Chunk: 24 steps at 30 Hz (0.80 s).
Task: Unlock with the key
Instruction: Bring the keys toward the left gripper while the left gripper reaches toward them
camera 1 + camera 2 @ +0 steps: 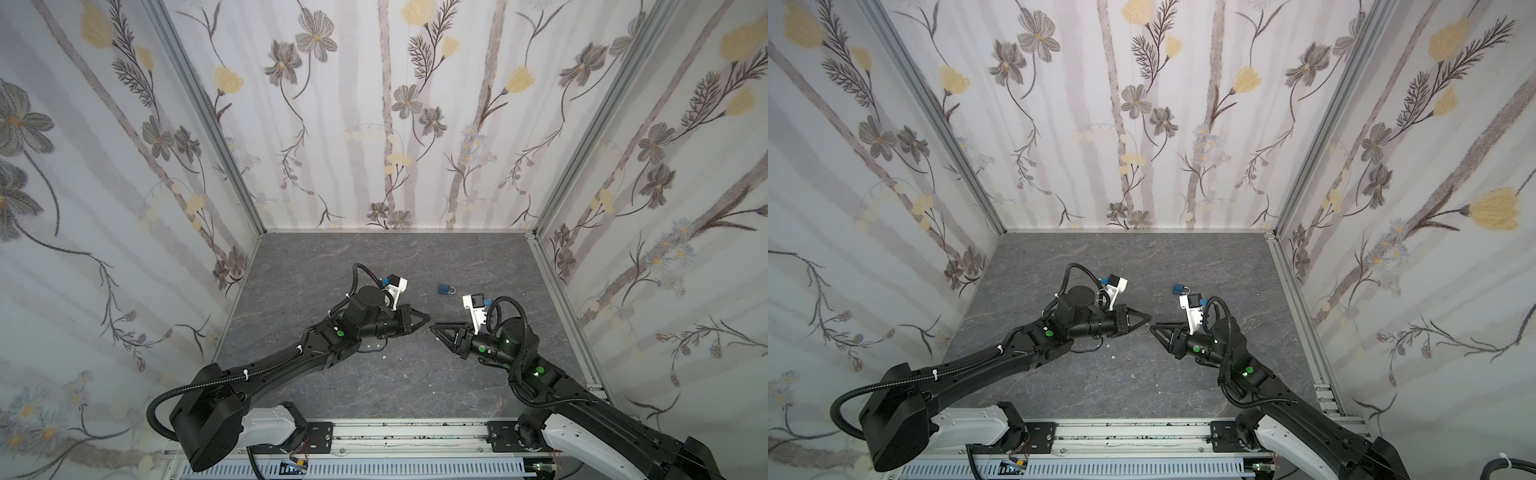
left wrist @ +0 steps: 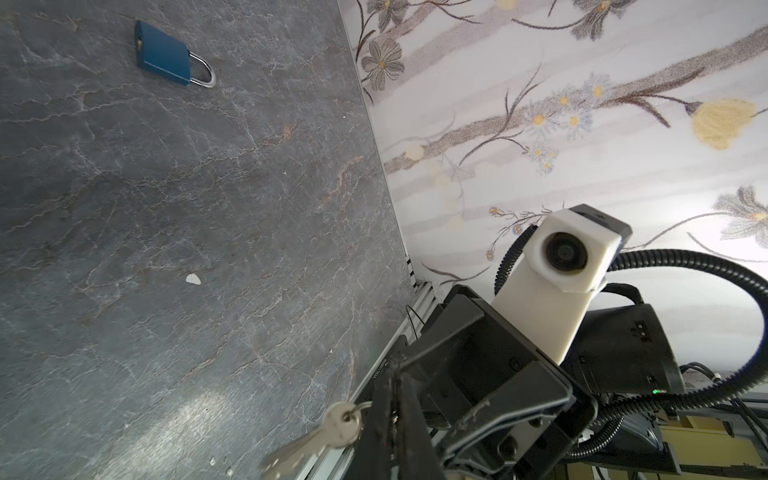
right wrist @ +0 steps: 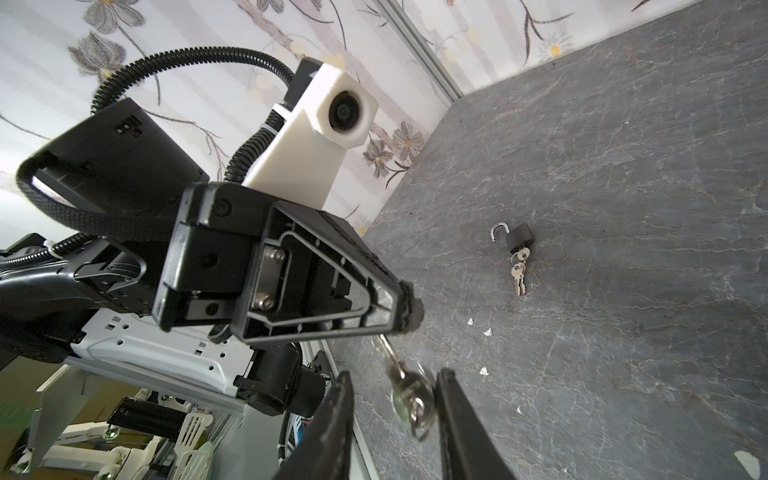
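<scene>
We see the left arm (image 1: 291, 357) and the right arm (image 1: 561, 399) reaching well above the grey table (image 1: 374, 266) from the near rail. Both bend inward, so in both top views the left gripper (image 1: 427, 320) and the right gripper (image 1: 434, 328) meet almost tip to tip at the middle.

From above, whatever sits between the tips is too small for us to make out. A dark padlock (image 3: 517, 237), shackle swung open and keys hanging from it, shows only in the right wrist view. The left wrist view blurs the key blades near its edge.

The blue padlock (image 1: 446, 288) lies flat with its shackle closed. It is beyond the two tips toward the back wall, apart from both grippers.

The keys (image 3: 409, 392), on a ring, hang from the left gripper's tip, whose jaws are pressed together on a blade. The right gripper's jaws stand spread on either side of the key heads. We cannot tell whether they touch them.
</scene>
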### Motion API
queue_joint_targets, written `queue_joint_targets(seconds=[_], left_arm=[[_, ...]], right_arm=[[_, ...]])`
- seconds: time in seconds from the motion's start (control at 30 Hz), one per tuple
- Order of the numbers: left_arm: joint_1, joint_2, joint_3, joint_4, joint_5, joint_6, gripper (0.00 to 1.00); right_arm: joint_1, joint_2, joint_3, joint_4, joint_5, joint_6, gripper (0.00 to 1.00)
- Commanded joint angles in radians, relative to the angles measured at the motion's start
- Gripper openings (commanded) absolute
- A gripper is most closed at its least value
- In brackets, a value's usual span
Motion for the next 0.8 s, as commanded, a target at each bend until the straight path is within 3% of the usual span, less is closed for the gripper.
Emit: queue_joint_targets(seconds=[0.0,0.2,0.33,0.43,0.5,0.77], left_arm=[[0.001,-0.004,-0.006,0.076,0.016,-0.019,0.0],[0.001,-0.029,-0.013,0.102,0.016,-0.031,0.0],[0.002,-0.032,-0.016,0.11,0.017,-0.035,0.0],[0.001,-0.033,-0.018,0.112,0.011,-0.038,0.0],[0.001,-0.033,-0.021,0.116,0.011,-0.042,0.0],[0.001,-0.03,-0.026,0.145,0.011,-0.057,0.0]], right_arm=[[-0.001,0.004,-0.007,0.093,-0.045,0.023,0.2],[-0.004,0.011,-0.013,0.126,-0.067,0.038,0.0],[-0.006,0.012,-0.013,0.13,-0.065,0.04,0.0],[-0.008,0.009,-0.017,0.128,-0.055,0.046,0.26],[-0.007,0.004,-0.024,0.142,-0.052,0.053,0.36],[-0.008,0.018,-0.048,0.232,-0.089,0.1,0.41]])
